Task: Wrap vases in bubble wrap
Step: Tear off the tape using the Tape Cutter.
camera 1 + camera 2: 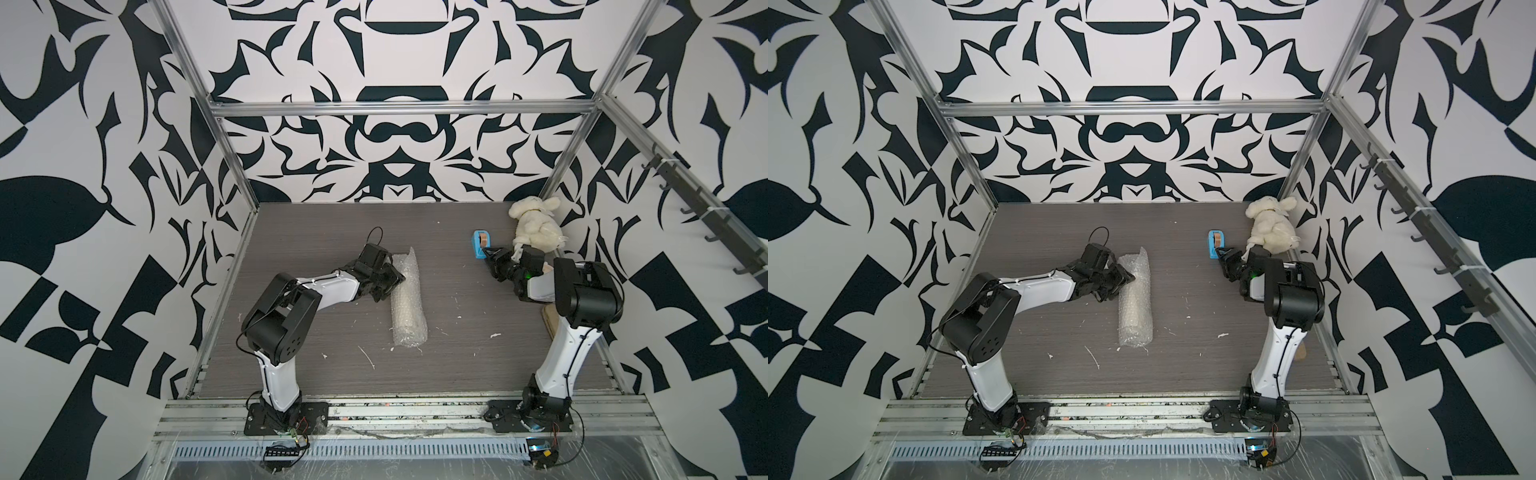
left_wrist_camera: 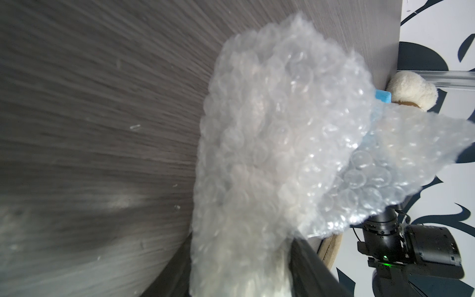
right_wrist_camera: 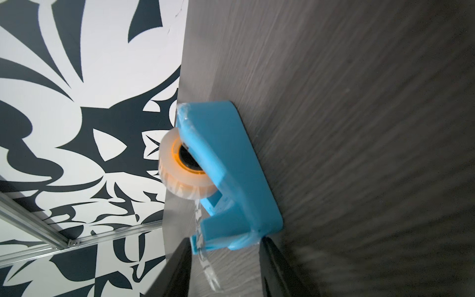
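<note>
**Bench count: 1 wrapped roll, 1 dispenser, 1 plush, 2 hands**

One roll of bubble wrap [image 1: 408, 303] lies flat on the bench [image 1: 332, 232]. One vase [image 2: 257, 282] is inside it, showing only as a pale cream tint through the plastic; ribs and rim can't be made out. The left hand [image 1: 395, 276] sits at the roll's far half. In the left wrist view the roll runs out between the hand's two dark fingers [image 2: 311, 264], which press it on both sides — closed on the wrap. A loose flap sticks out beyond the fingers.

The right hand [image 3: 226, 257] is well apart from the roll, at the cutter end of one blue tape dispenser [image 3: 231, 167]. Its fingers [image 3: 180, 267] stand part-way apart on either side of that end. One clear tape strip [image 3: 208, 267] hangs between them; contact w/ the plastic is unclear. One tape roll [image 3: 177, 169] w/ an orange core sits in the dispenser.

One cream plush toy [image 1: 534, 226] lies just past the right hand, in the far corner. A tan item [image 1: 550, 322] is mostly hidden under the right arm — can't identify it. Several white scraps [image 1: 368, 357] dot the bench.
</note>
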`<state>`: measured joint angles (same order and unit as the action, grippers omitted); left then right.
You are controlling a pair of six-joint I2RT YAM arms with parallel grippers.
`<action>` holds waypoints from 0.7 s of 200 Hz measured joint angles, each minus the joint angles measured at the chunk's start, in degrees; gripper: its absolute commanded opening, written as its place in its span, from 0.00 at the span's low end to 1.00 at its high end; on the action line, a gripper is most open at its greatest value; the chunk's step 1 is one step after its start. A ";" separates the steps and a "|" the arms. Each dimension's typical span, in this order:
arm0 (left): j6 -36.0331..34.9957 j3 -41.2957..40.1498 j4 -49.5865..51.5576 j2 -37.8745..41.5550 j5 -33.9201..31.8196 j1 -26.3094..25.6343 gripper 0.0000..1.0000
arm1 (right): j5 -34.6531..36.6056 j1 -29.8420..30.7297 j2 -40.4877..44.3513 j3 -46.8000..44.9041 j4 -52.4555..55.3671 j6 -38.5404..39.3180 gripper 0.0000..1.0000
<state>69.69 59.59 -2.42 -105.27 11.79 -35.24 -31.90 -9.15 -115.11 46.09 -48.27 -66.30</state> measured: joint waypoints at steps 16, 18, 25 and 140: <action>0.00 0.00 0.00 0.00 0.00 0.00 0.53 | 0.00 0.00 0.00 -0.09 -0.11 -0.66 0.41; 0.00 0.00 0.00 0.00 0.00 0.00 0.53 | 0.02 0.00 0.00 -0.09 -0.11 -0.81 0.41; 0.00 0.00 0.00 0.00 0.00 0.00 0.53 | 0.02 0.00 0.00 -0.13 -0.24 -1.25 0.40; 0.00 0.00 0.02 0.00 0.02 0.00 0.53 | -0.35 0.04 0.02 -0.61 -3.02 -2.73 0.18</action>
<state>69.69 59.59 -2.39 -105.27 11.81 -35.24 -32.25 -9.10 -115.09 45.47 -51.29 -69.04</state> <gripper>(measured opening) 0.531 0.209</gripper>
